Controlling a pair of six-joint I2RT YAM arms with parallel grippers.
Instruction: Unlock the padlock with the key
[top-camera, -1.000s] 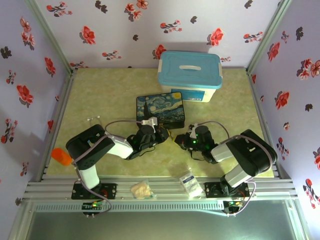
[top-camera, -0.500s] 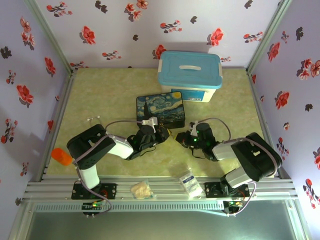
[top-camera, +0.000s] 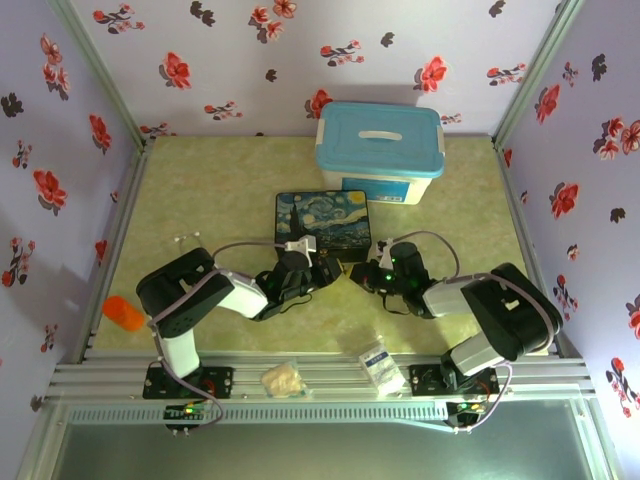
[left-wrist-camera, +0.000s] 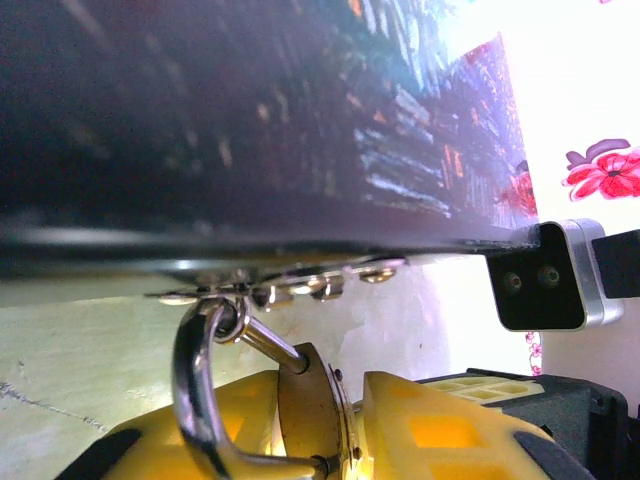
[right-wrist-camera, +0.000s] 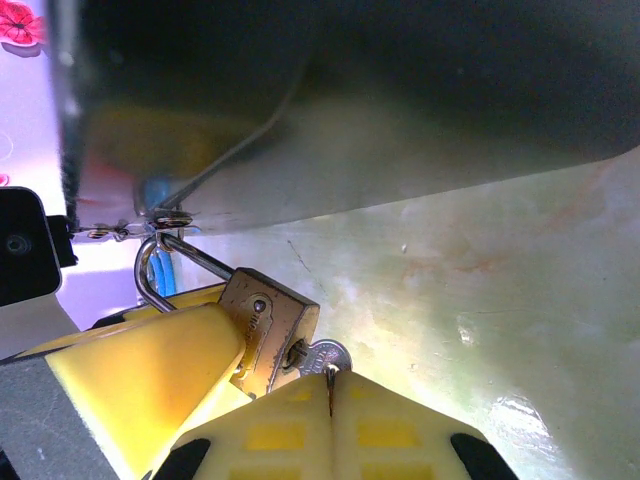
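A robot test booth in a lab, not a home: around the Starry Night tin box (top-camera: 322, 221) stand flower-papered panel walls (top-camera: 250, 90) in metal framing. On the box's near side an aluminium rail (top-camera: 320, 375) carries the left arm's base (top-camera: 178, 381) and the right arm's base (top-camera: 455, 381), both bolted down.

A dark tin box (top-camera: 322, 220) printed with a swirling night-sky painting lies flat near the middle of the pale green marbled bench (top-camera: 200, 190). Just behind it and to the right stands a white plastic tub with a blue lid (top-camera: 380, 150) – handle on top, close to the far wall. An orange object (top-camera: 124, 313) sits at the bench's left edge. On the ribbed metal rail (top-camera: 100, 385) along the near side lie two small packets – one yellowish (top-camera: 283, 378), one white and blue (top-camera: 380, 366). The walls (top-camera: 300, 60) carry red and black flowers.
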